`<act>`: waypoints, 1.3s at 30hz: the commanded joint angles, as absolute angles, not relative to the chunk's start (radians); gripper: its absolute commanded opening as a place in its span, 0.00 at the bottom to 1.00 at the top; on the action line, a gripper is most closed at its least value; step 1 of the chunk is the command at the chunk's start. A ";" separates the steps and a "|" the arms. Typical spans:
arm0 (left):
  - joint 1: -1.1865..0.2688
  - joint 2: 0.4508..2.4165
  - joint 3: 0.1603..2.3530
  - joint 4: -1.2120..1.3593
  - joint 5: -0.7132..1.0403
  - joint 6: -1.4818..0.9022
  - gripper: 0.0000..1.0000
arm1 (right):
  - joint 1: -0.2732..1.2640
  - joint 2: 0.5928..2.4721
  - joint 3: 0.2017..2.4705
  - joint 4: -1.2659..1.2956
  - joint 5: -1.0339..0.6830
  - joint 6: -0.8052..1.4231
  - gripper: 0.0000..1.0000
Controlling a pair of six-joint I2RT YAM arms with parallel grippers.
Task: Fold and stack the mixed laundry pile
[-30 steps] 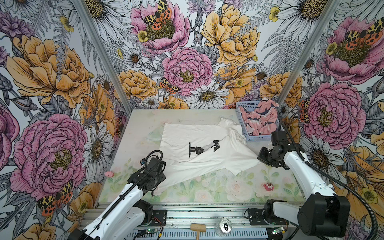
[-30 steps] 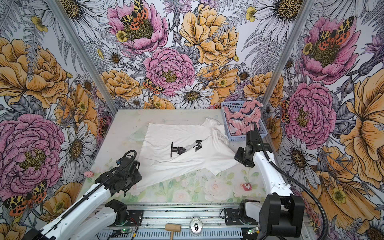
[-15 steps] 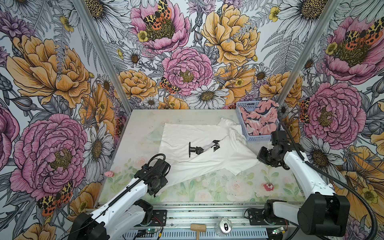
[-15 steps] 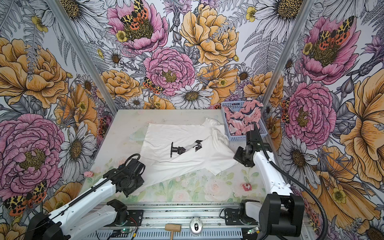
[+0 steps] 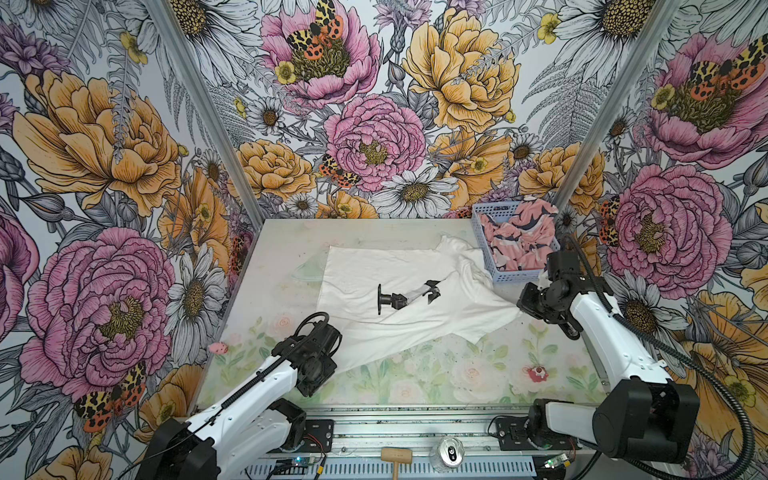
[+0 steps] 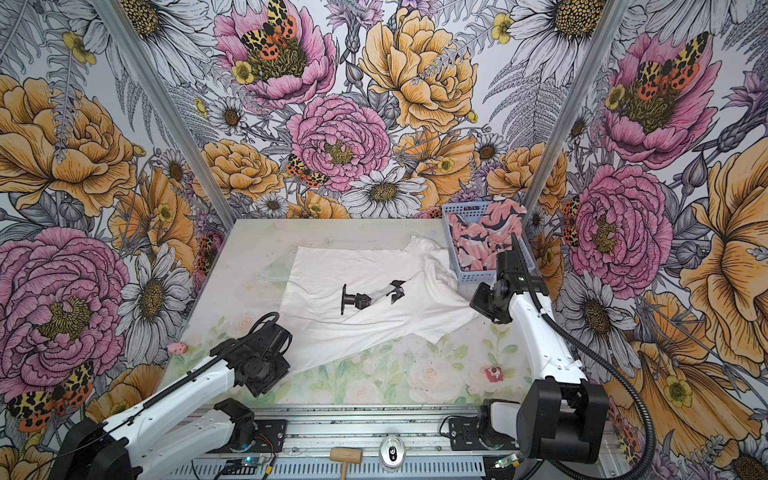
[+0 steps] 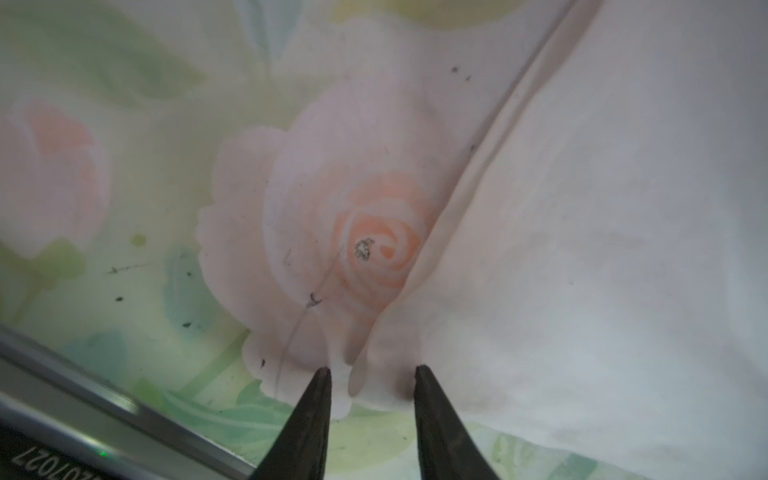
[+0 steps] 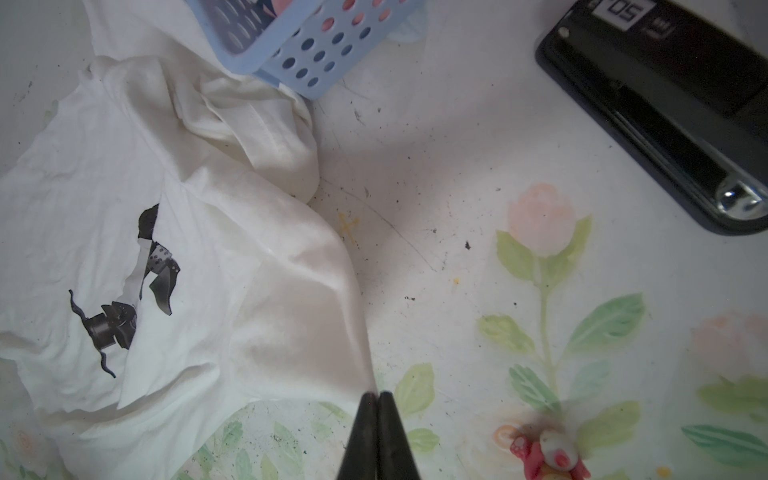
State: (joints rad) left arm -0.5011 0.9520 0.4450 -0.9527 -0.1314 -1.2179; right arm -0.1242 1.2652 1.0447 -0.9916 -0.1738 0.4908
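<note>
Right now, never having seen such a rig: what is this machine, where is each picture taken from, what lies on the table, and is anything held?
Two white robot arms, each ending in a two-fingered gripper, stand at the near edge of a flower-printed table. Two pictures look down on the whole scene from overhead; the other two come from cameras on the wrists, looking along the fingers. A white T-shirt with a dark print lies spread and rumpled on the table. A light blue basket at the far right holds a pink patterned garment. The right gripper is shut on a corner of the shirt. The left gripper is open, its fingers either side of the shirt's near edge.
</note>
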 commanded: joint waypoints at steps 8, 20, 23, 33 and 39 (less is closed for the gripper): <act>-0.532 0.994 0.407 -0.885 -0.106 -1.269 0.22 | -0.142 1.277 1.093 -0.982 -0.183 0.466 0.00; -0.444 0.928 0.681 -1.060 -0.202 -1.130 0.00 | -0.140 1.267 1.161 -0.994 -0.266 0.466 0.00; -0.363 0.920 0.823 -1.101 -0.241 -1.025 0.00 | -0.137 1.264 1.243 -1.022 -0.306 0.462 0.00; -0.176 1.033 1.329 -1.116 -0.277 -0.735 0.00 | -0.122 1.307 1.625 -1.126 -0.383 0.446 0.00; -0.117 1.118 1.602 -1.075 -0.262 -0.624 0.00 | -0.093 1.374 1.905 -1.126 -0.403 0.483 0.00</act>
State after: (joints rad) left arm -0.1402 1.0992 1.5070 -1.1030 -0.2329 -0.7246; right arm -0.1070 1.3529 1.7901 -1.1282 -0.3771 0.4637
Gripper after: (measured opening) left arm 0.045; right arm 0.050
